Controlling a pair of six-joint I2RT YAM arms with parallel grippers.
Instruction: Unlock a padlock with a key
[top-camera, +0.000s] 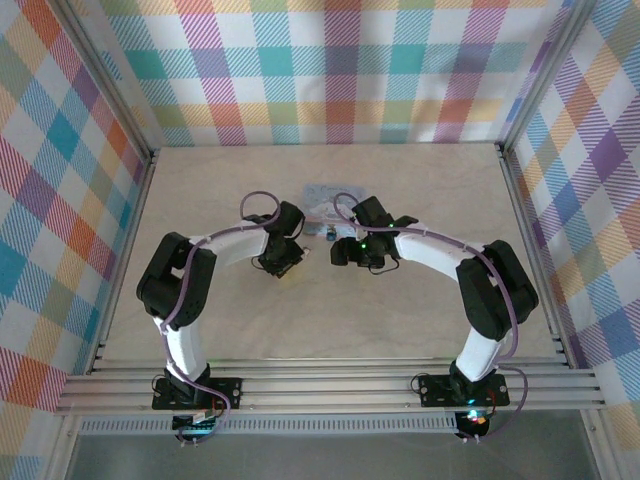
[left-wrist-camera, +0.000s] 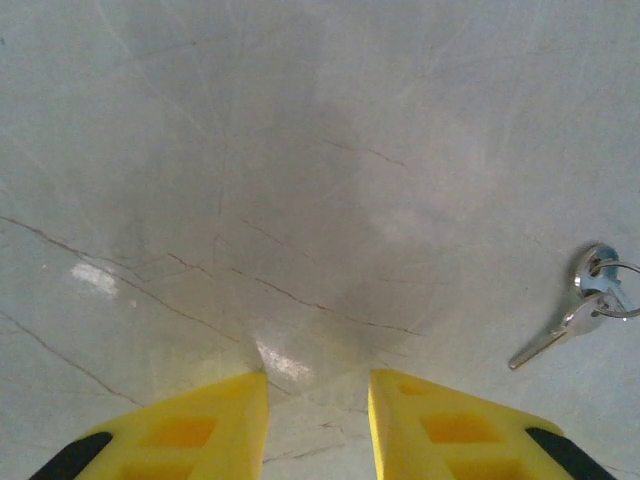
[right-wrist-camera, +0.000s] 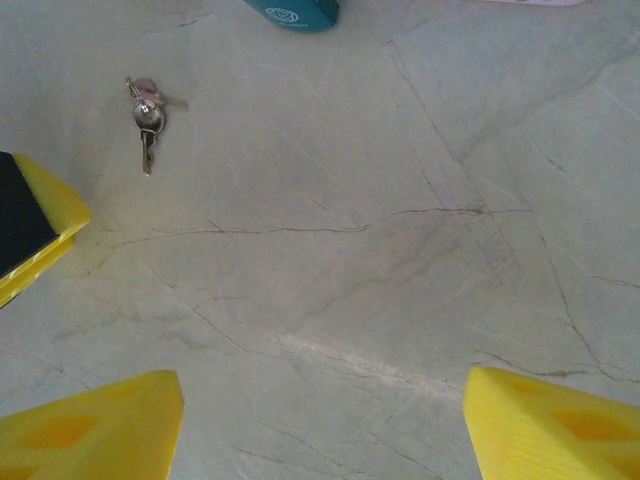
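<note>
Fingers (left-wrist-camera: 190, 425) of left gripper (left-wrist-camera: 318, 390): narrowly parted, pinching nothing. Fingers (right-wrist-camera: 100, 420) of right gripper (right-wrist-camera: 325, 400): spread wide, empty. Key (left-wrist-camera: 565, 328): flat on table (left-wrist-camera: 300, 150), on a ring, between both grippers, touching neither. Padlock (top-camera: 322, 192): beyond key, away from arm bases. Step in hand, by judgement: approach to key, pickup not yet done. Next: shift left gripper toward key, lower, close on its head; thin and flat, so expect slipping. Round white print on teal object (right-wrist-camera: 295, 12) beyond key: illegible
</note>
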